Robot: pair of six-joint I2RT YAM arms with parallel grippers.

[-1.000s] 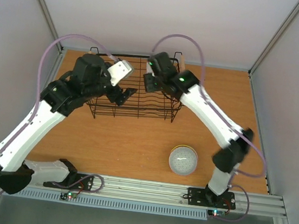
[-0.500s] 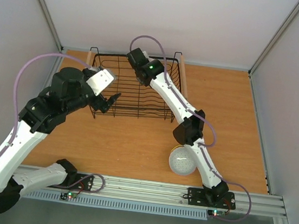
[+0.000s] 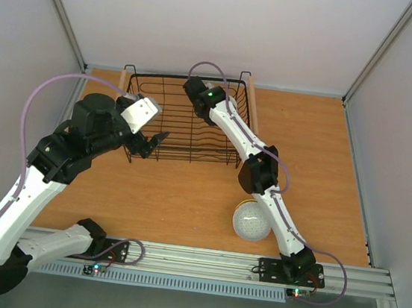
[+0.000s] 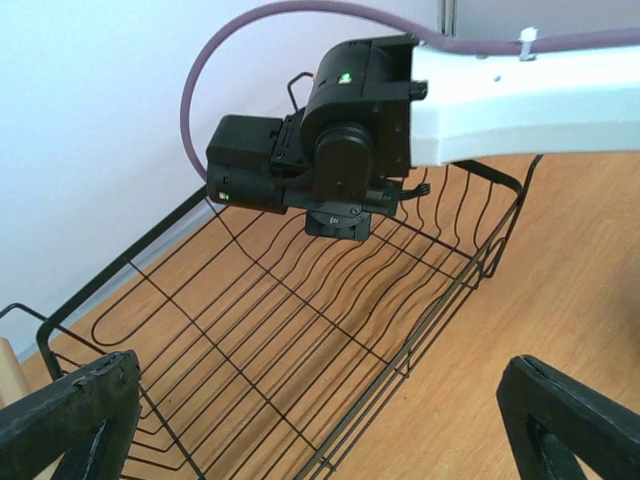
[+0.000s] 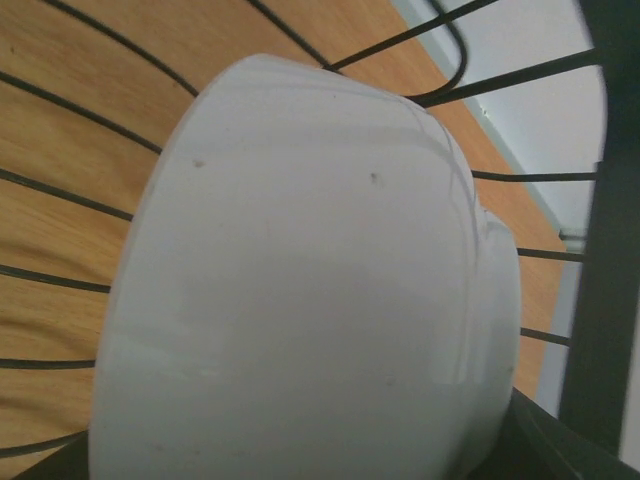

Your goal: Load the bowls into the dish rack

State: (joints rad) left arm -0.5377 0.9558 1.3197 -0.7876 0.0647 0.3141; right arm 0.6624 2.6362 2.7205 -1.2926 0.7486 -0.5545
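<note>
- Right end effector (image 3: 196, 97) reaches into rack (image 3: 183, 159), upper centre, gripping white bowl (image 5: 300, 290)
- Rack wires close behind bowl: likely held low for gentle set-down among wires
- Left end effector (image 3: 150, 142) open wide, empty, beside rack's near-left corner: probably parked clear of partner
- Grey bowl (image 3: 252, 220) stacked on yellow-green bowl (image 3: 247, 203), lower centre of tabletop (image 3: 186, 197), not yet loaded
</note>
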